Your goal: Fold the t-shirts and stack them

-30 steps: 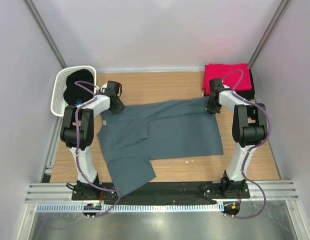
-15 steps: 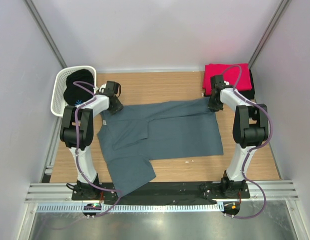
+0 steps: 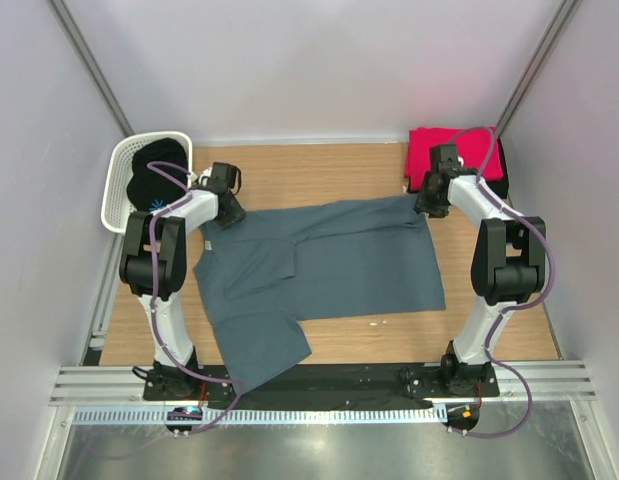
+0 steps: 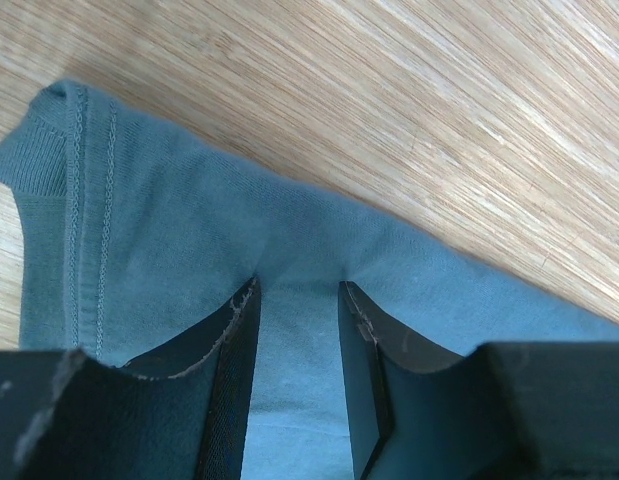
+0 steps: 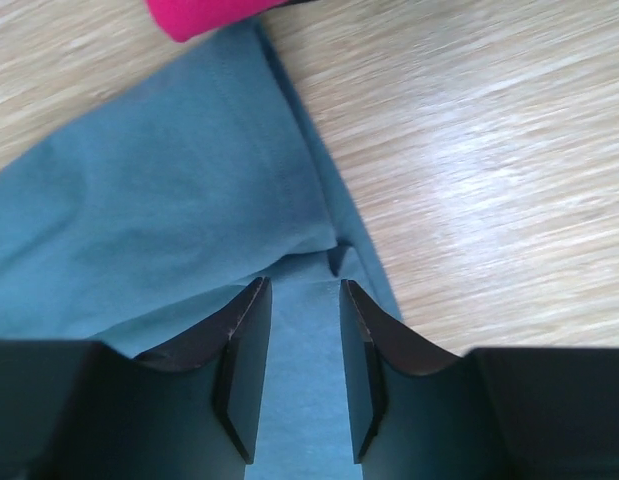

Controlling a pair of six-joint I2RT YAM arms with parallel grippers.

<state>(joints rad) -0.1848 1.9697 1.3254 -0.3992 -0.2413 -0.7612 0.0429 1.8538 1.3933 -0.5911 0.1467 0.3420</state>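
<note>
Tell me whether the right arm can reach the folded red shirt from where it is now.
Probably yes. The right gripper sits open over the far right corner of the blue-grey shirt, right beside the red shirt, and nothing stands between them.

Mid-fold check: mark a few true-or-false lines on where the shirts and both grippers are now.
1. The blue-grey shirt lies spread on the table. True.
2. The red shirt sits in the white basket. False: it lies folded at the table's far right corner; the basket holds black cloth.
3. Both the left gripper and the right gripper have their fingers apart above blue cloth. True.
4. The right gripper is at the shirt's near edge. False: it is at the far right corner, beside the red shirt.
</note>
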